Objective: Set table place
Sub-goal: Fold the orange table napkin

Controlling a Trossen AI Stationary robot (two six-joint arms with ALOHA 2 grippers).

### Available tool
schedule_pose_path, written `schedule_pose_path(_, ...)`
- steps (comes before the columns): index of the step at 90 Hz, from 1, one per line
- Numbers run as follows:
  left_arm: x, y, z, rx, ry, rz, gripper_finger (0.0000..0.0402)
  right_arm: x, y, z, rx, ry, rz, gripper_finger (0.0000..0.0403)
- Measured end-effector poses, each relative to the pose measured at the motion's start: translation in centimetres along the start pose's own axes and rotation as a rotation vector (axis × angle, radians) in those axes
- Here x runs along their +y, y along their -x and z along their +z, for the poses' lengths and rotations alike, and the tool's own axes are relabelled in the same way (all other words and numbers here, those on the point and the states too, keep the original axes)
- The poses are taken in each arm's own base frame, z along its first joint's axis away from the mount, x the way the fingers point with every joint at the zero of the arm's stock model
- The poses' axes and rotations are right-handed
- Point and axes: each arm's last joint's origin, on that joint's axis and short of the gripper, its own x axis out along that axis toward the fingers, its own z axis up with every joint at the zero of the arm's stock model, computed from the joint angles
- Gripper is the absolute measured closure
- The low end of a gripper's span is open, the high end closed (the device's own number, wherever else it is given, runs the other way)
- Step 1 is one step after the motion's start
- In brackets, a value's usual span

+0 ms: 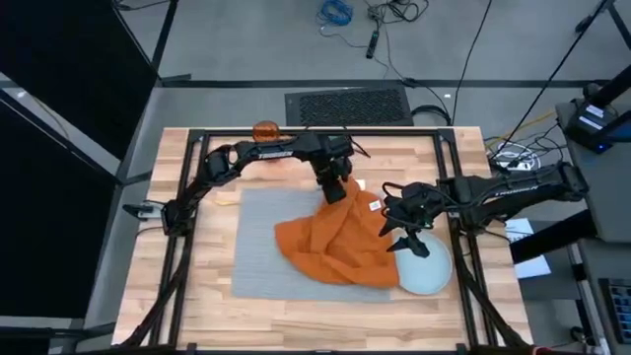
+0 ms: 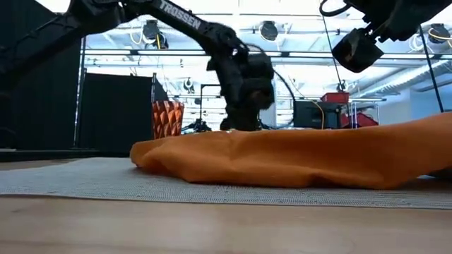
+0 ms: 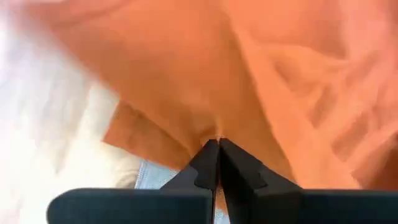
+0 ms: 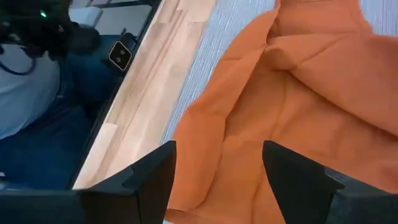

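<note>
Napkin crumpled over the placemat; my left gripper (image 1: 336, 190) pinches it, my right (image 1: 402, 229) hangs released.

The placemat (image 1: 261, 247) lies centred on the table (image 1: 177, 286). The orange napkin (image 1: 335, 242) covers the placemat's right part, reaching the plate (image 1: 426, 271) at its right corner. An orange cup (image 1: 266, 131) stands beyond its far edge. I see bare mat left of the napkin.

The word "TROSSEN" stands in white on the left arm (image 2: 185, 20); nothing else seems legible.
</note>
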Motion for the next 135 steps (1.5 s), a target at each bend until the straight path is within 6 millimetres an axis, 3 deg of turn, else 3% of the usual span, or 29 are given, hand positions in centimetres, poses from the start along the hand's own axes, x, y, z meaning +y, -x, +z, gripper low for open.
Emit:
schedule_pose_path(12, -0.4, 0.8, -0.2, 0.03, -0.021, 0.047, 0.0401, 0.0, 0.0, 0.1, -0.006, 0.002, 0.0, 0.0177)
schedule_pose_path(42, -1.5, 0.6, -2.0, 0.219, -0.07, 0.145, 0.0401, 0.0, 0.0, 0.0, -0.002, 0.0, -0.001, 0.0177)
schedule_pose_path(77, -3.7, 7.7, -3.2, 0.157, -0.098, 0.265, 0.0401, -0.7, -1.2, -0.3, 0.064, -0.025, -0.059, 0.0177)
schedule_pose_path(88, -4.1, 8.8, -3.9, 0.193, -0.098, 0.312, 0.0401, -1.0, -2.1, -0.4, 0.099, -0.024, -0.063, 0.0177)
schedule_pose_path(109, -4.9, 8.6, -5.2, 0.278, -0.061, 0.34, 0.0401, -2.8, -2.1, -0.6, 0.119, -0.08, -0.25, 0.0177)
schedule_pose_path(135, -8.0, 7.2, -6.1, 0.346, -0.133, 0.336, 0.0401, -5.7, -1.5, -2.6, 0.164, -0.182, -0.345, 0.0177)
